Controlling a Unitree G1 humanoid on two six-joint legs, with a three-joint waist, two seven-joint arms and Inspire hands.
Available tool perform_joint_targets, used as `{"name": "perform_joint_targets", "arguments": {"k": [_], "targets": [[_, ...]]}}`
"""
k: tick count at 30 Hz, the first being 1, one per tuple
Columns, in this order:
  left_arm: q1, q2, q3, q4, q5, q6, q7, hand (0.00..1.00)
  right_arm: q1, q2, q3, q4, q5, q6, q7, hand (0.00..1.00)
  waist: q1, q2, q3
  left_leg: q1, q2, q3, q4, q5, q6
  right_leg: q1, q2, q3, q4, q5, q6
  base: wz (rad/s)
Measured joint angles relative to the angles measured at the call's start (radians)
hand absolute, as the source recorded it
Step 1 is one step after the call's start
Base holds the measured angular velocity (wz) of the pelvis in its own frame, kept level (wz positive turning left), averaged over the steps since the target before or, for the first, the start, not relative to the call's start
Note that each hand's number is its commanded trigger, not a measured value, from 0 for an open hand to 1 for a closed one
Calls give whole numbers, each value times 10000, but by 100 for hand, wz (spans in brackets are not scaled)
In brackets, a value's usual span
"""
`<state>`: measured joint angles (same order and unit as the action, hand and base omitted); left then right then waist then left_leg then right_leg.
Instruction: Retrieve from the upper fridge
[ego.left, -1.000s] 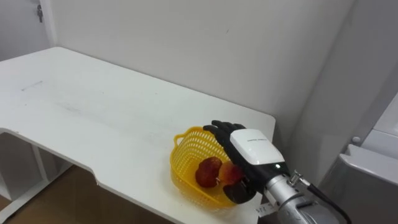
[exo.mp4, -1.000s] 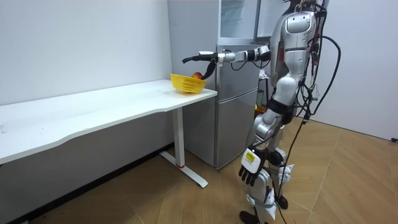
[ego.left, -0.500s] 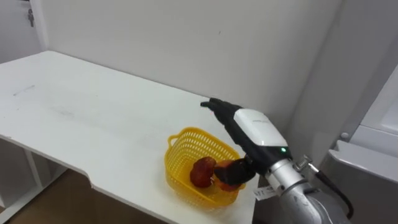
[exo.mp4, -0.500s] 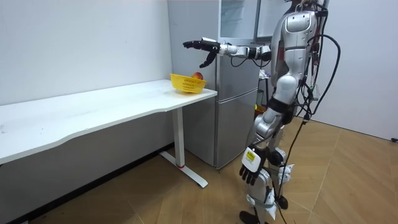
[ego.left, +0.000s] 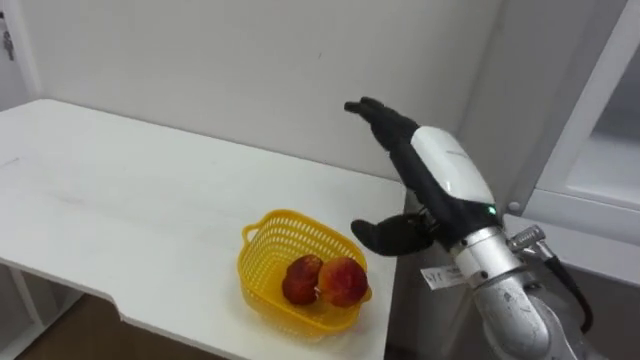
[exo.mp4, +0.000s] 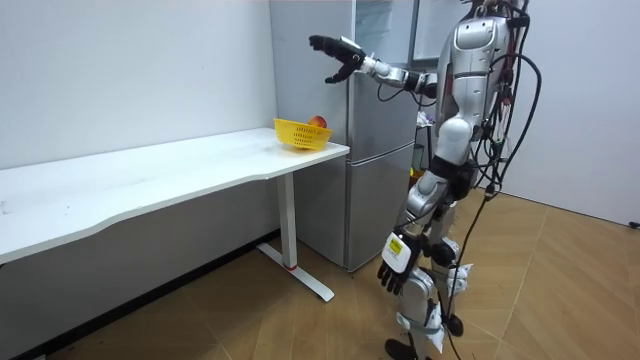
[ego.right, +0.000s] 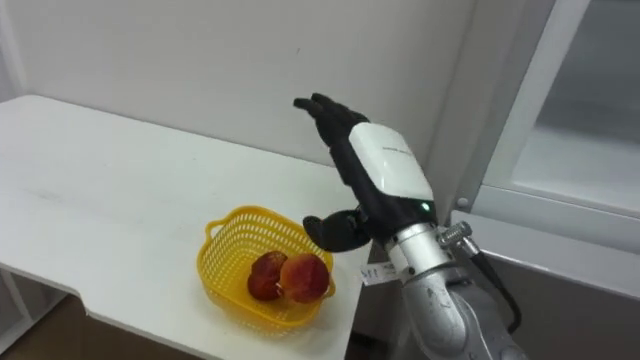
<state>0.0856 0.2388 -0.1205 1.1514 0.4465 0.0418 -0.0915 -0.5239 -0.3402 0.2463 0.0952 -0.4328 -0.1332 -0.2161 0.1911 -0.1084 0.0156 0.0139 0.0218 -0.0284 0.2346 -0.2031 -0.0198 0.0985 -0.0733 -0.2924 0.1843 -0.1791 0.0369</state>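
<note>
The robot's right hand (ego.left: 440, 175) has lifted clear of the yellow basket (ego.left: 262, 228) and hangs at upper centre, its fingers straight and together and holding nothing. Two red fruits (ego.left: 325, 281) lie in the basket at lower centre, so the delivery looks done. The white table (ego.left: 120, 190) meets a pale wall (ego.left: 250, 70), with the grey fridge (exo.mp4: 385, 170) beside it on a wooden floor (exo.mp4: 560, 290). The left hand (exo.mp4: 393, 272) hangs low.

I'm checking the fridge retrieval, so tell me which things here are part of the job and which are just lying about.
Part of the job: two red fruits in the yellow basket; the fridge; the right robot hand, raised open and empty.
Just about: the white table; the left robot hand, hanging by the leg.
</note>
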Motion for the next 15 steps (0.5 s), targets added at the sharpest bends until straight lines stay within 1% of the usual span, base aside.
{"name": "perform_joint_targets", "arguments": {"k": [4, 7, 8, 10, 11, 12, 13, 14, 15], "targets": [[85, -43, 2, -8, 2, 0, 18, 0, 1, 2, -82, -373, 252, -28, -373, 0, -166, 112, -61, 8, 1, 12, -1, 0, 0, -7, -1, -3, 2, 0, 0, -1], [257, -124, 10, 23, -14, 0, 22, 0, 32, 1, -107, -802, 502, -124, -759, 0, -198, 231, -106, 217, 21, 198, -88, 1, 0, 41, 4, 174, 14, 0, 0, -19], [265, -180, 15, 60, -11, -1, 30, 0, 154, 2, -235, -1074, 607, -202, -961, 0, -211, 256, -104, 268, 19, 242, -119, 1, 1, 64, 2, 203, 14, 0, 0, -7], [278, -268, 7, 73, -24, -4, 120, 0, 500, 4, -440, -1654, 795, -239, -1307, 0, -266, 255, -104, 294, 19, 243, -118, 1, 2, 115, 1, 194, 14, 0, 0, -2], [308, -318, -2, 72, -26, -14, 177, 0, 663, 15, -475, -1943, 817, -292, -1509, 0, -369, 271, -94, 300, 20, 246, -124, 1, 2, 135, 1, 193, 13, 0, 0, 0], [325, -333, 1, 66, -31, -63, 185, 0, 847, 101, -613, -2268, 749, -401, -1606, 0, -502, 312, -68, 296, 28, 239, -118, 0, 0, 116, 6, 187, 13, 0, 0, 0], [325, -333, 0, 63, -28, -89, 186, 0, 1090, 264, -824, -2628, 690, -565, -1746, 0, -579, 314, -70, 284, 34, 247, -123, -1, -1, 73, 11, 197, 16, 1, -1, 0], [326, -334, 0, 64, -28, -109, 189, 0, 1238, 302, -890, -2833, 692, -631, -1844, 0, -605, 325, -67, 283, 35, 254, -130, -1, -1, 65, 12, 202, 16, 1, -2, -5], [352, -344, 1, 65, -27, -152, 196, 0, 1534, 357, -1059, -3191, 691, -782, -1940, 0, -737, 369, -68, 284, 31, 261, -129, -1, -1, 67, 14, 245, 12, 2, -3, -7]]}}
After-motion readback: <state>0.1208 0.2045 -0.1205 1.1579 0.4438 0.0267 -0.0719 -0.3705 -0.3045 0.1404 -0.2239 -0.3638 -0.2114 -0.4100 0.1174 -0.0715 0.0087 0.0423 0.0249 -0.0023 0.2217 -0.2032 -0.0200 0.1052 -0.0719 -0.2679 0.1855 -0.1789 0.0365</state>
